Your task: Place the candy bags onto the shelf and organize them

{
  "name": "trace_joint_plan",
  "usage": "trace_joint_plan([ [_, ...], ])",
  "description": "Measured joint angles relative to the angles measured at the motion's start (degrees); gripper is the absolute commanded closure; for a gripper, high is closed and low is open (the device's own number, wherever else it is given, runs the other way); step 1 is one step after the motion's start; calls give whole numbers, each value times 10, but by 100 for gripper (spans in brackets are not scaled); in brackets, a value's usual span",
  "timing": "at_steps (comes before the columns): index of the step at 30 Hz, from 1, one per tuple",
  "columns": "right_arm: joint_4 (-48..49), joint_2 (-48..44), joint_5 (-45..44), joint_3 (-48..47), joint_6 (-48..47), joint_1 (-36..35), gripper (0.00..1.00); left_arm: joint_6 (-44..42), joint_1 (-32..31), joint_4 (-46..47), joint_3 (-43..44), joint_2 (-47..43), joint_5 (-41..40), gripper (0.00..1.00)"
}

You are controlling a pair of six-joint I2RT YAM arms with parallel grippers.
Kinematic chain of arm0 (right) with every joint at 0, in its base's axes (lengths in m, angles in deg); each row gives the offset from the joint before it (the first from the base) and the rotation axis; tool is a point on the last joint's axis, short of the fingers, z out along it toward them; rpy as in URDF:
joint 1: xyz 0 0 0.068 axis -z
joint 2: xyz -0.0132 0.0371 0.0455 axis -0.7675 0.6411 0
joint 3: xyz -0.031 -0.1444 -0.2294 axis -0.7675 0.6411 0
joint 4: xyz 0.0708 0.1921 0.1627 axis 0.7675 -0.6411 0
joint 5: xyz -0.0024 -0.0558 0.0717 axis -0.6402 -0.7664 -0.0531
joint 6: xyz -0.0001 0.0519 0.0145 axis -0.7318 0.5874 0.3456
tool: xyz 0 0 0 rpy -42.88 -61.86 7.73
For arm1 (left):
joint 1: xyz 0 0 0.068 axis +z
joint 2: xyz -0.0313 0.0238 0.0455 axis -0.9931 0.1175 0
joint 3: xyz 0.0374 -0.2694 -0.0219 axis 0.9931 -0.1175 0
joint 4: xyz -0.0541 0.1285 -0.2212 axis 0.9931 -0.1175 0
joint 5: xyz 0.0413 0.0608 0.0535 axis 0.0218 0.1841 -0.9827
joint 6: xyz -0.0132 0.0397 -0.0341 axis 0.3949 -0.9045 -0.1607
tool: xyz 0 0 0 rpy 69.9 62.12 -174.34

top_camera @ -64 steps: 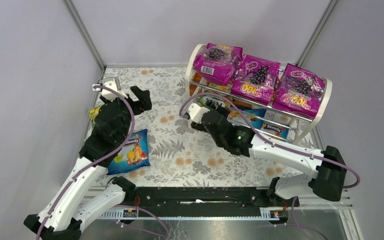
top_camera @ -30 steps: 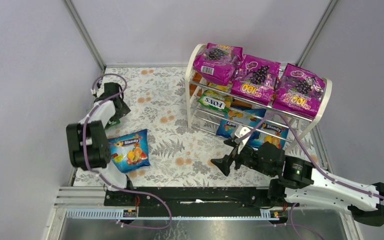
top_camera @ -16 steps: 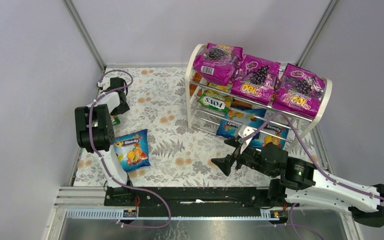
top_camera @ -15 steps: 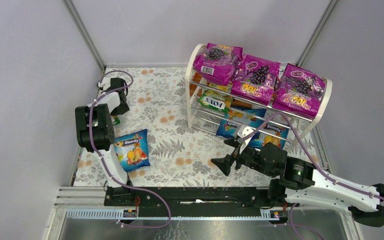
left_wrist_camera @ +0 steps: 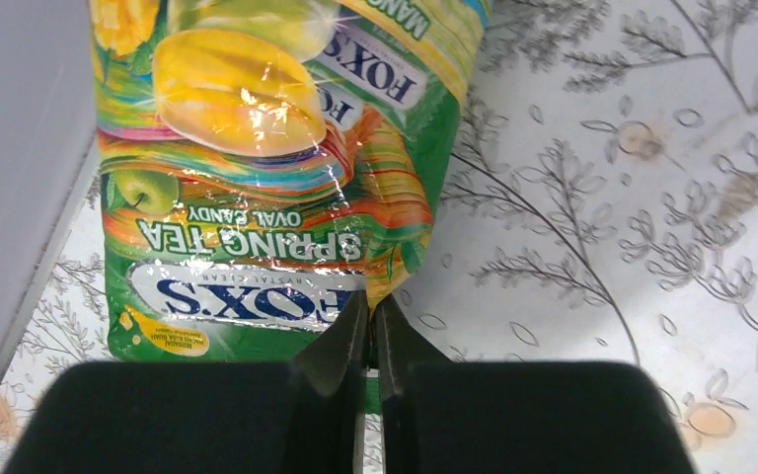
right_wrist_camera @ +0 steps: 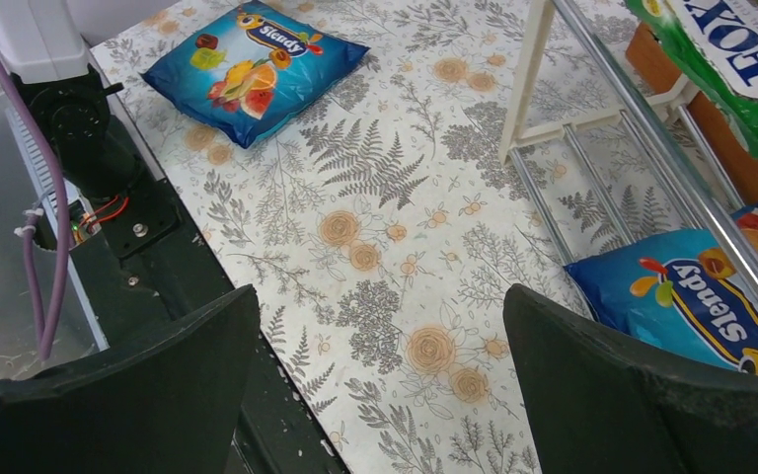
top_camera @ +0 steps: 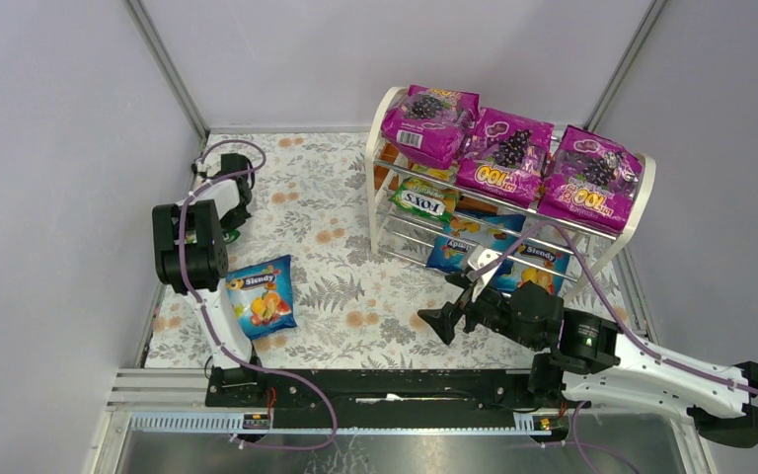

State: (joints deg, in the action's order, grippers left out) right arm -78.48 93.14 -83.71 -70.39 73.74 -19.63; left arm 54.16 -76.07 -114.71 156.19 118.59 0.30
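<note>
Left wrist view: a glossy, crinkled green-yellow candy bag (left_wrist_camera: 257,178) lies flat on the table (left_wrist_camera: 602,247), well to the left of the shelf (top_camera: 376,148) and against the side wall (left_wrist_camera: 10,148). The left end effector (left_wrist_camera: 368,331) is pinched narrow on its edge. A blue bag (top_camera: 260,299) lies nearer the shelf. The right end effector (top_camera: 446,302) gapes wide in front of the shelf, holding nothing. Three magenta bags (top_camera: 505,153) fill the top tier.

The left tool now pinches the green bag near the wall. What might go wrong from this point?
The left tool pinches only a thin edge of the green FOX'S bag; the glossy pack may slip out when lifted.
The bag lies close to the side wall; lifting may scrape it.
The left arm stands right beside the blue Slendy bag; swinging toward the shelf might push it.
</note>
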Motion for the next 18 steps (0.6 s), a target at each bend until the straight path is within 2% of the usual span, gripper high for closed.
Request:
trace_joint_plan([
  [4,-16,-6,-16,-2,3,0,0,-6,-24,0,0,-4,0,100],
  [7,-31,-6,-28,-10,10,0,0,-9,-72,-2,-2,-19,11,100],
  [13,-45,-6,-42,-20,37,0,0,21,-179,0,-36,-104,74,100],
  [18,-58,2,-51,-24,63,0,0,77,-252,11,-101,-184,137,100],
])
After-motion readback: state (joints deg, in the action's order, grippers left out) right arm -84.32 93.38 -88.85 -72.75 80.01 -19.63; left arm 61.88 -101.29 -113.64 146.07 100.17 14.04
